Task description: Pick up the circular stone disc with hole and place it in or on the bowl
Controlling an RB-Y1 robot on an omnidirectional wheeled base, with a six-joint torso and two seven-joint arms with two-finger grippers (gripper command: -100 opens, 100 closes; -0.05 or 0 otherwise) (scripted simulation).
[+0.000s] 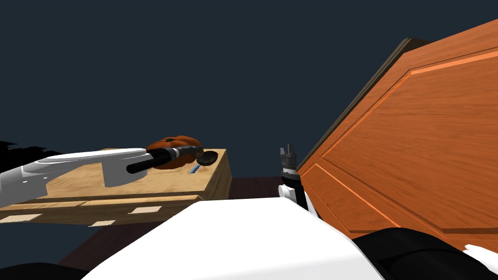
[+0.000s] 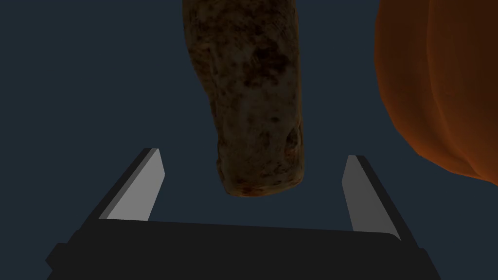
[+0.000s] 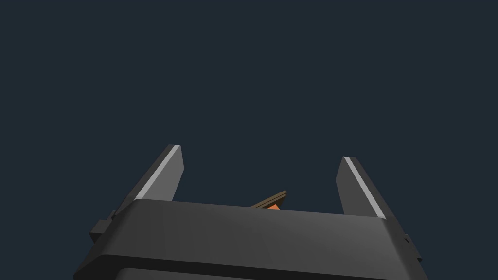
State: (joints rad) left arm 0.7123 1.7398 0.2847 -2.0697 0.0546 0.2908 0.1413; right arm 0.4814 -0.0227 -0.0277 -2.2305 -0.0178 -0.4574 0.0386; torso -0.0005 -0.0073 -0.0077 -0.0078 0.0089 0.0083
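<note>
Left tool [image 2: 254, 153] open, its fingers flanking the mottled disc [image 2: 253, 97] without touching; orange bowl [image 2: 447, 87] just beside. Right tool [image 3: 261, 151] open, well apart.

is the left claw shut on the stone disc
No, in the left wrist view the left claw is open, its fingers standing apart with a gap on each side of the stone disc.

stone disc [image 2: 253, 97] and orange bowl [image 2: 437, 82] cut by picture edges
</note>
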